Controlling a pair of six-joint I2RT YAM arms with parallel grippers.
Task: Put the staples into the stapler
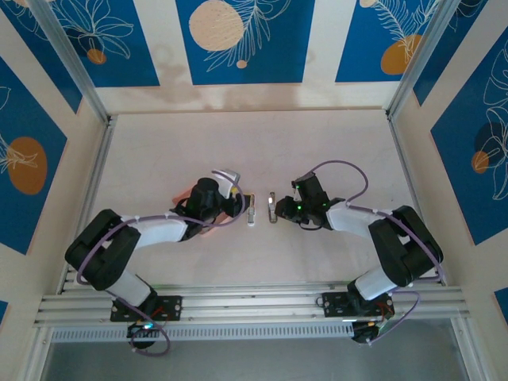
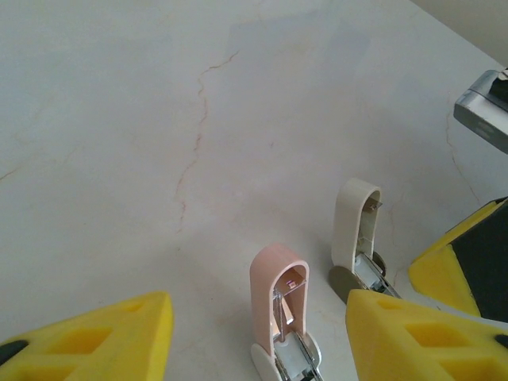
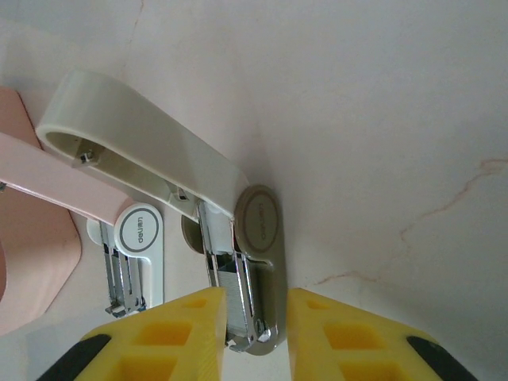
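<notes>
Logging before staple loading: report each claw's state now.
Left claw: open, pink stapler between its fingers, not gripped.
Right claw: closed on the white stapler, at its base.

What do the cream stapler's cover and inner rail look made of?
Cream stapler: its cover is probably moulded plastic, smooth satin finish, rounded edges; its inner rail looks like polished metal, with bright mirror-like glints.

white stapler [image 3: 151, 135] lid raised, metal magazine [image 3: 230, 278] between yellow jaws; pink stapler [image 3: 48, 181] beside.
</notes>
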